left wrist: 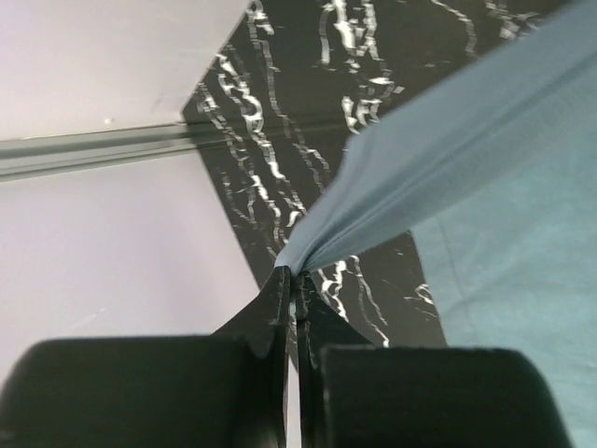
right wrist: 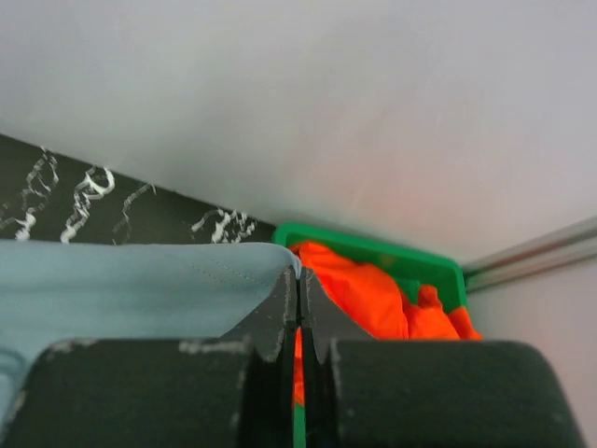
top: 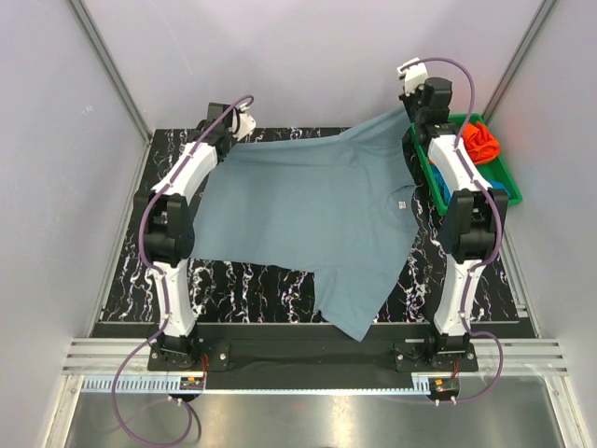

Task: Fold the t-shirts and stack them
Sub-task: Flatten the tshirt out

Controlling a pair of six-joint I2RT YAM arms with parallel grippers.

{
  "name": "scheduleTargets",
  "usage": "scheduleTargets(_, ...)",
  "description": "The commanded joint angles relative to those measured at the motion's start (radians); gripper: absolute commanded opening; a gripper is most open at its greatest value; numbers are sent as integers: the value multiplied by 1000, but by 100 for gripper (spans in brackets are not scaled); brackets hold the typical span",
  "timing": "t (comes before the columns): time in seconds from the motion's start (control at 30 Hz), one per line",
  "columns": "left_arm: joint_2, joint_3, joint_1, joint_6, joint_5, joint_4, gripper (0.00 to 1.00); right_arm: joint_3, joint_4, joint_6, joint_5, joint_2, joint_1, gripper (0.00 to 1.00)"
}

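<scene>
Both jaws pinch the grey-blue t-shirt, stretched left-right, collar facing right.

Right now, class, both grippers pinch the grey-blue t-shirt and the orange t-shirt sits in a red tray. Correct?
No: the tray is green, as the right wrist view shows. The left gripper and right gripper do pinch the grey-blue t-shirt, and the orange t-shirt sits inside.
</scene>
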Motion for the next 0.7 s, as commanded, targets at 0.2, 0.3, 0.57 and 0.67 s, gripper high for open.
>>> scheduleTargets(0.2,-3,26,43,-17,-112,95,0,42,87,-38,-13,-18,57,0)
scheduleTargets(0.3,47,88,57,-23,-119,62,0,74,70,-37,-8,13,77,0)
scheduleTargets(0.57,259,361,112,-2,-123,-40,0,304,-77,-32,13,198,78,0)
scheduleTargets(0.67,262,323,118,15,-111,-18,0,395,-159,-18,20,267,80,0)
